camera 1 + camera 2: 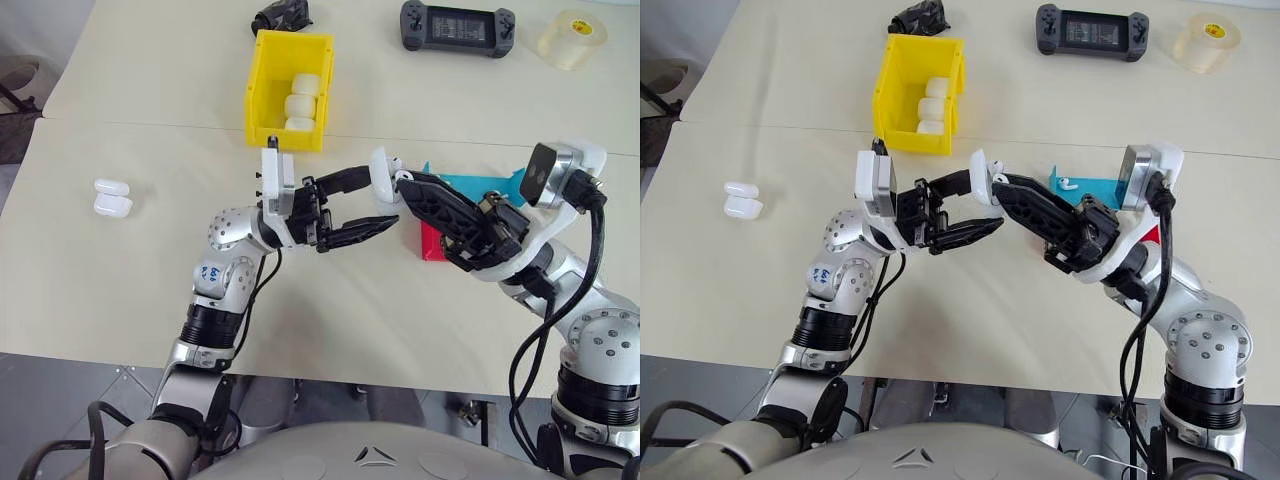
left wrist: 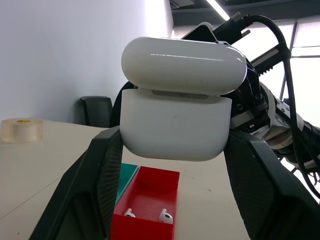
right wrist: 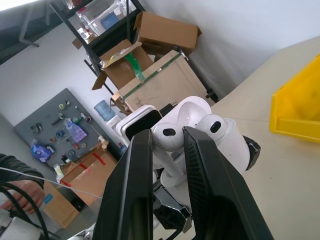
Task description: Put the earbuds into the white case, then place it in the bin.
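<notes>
Midair above the table (image 1: 120,300), the left gripper (image 1: 365,205) clamps the white case (image 1: 381,173), its lid hinged up, while the right gripper (image 3: 167,137) pinches an earbud (image 3: 165,136) against the case's mouth. Seating that bud looks the step in hand; next, lower it squarely into its well. More earbuds (image 2: 146,215) wait in the red tray (image 2: 150,197); beyond, the yellow bin (image 1: 262,75) holds other cases (image 1: 303,102).
</notes>
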